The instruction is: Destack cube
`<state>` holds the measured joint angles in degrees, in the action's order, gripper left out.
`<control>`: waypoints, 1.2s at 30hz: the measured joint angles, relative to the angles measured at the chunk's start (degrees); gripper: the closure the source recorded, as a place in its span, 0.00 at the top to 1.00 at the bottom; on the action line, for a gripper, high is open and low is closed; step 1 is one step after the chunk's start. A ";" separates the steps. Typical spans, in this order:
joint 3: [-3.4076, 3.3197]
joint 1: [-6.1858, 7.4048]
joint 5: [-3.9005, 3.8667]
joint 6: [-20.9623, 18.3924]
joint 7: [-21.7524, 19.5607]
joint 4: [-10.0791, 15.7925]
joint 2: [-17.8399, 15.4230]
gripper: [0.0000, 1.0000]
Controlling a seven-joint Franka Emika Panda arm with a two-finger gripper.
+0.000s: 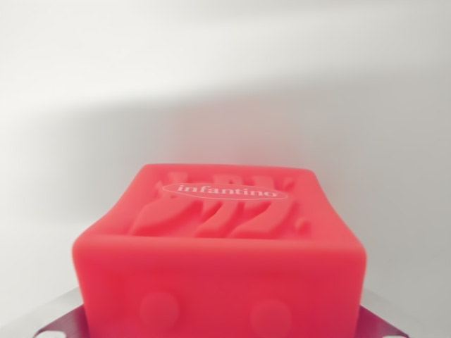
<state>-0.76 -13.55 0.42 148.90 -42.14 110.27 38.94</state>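
red cube (220, 253) close (filling lower frame), gripper unseen

Wrist view close above the red cube (220, 246), angled down onto its top.

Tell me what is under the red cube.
Grey metallic edges poke out beneath the red cube at both lower corners. The cube covers everything directly below it, so any second cube cannot be seen.

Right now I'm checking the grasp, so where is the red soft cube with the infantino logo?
In the wrist view, the red soft cube with the infantino logo fills the lower centre, close to the camera, against a plain white surface.
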 joint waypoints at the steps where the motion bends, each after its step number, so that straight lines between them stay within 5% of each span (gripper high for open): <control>1: 0.00 0.00 0.00 0.15 0.00 -0.06 0.21 0.00; 20: 0.05 -0.05 0.00 1.33 0.00 -0.73 1.97 0.00; 21: 0.05 -0.05 0.00 1.33 0.00 -0.74 1.97 1.00; 36: 0.05 -0.06 0.00 1.42 0.00 -0.76 2.14 1.00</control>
<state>-0.71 -13.61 0.42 150.33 -42.14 109.51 41.08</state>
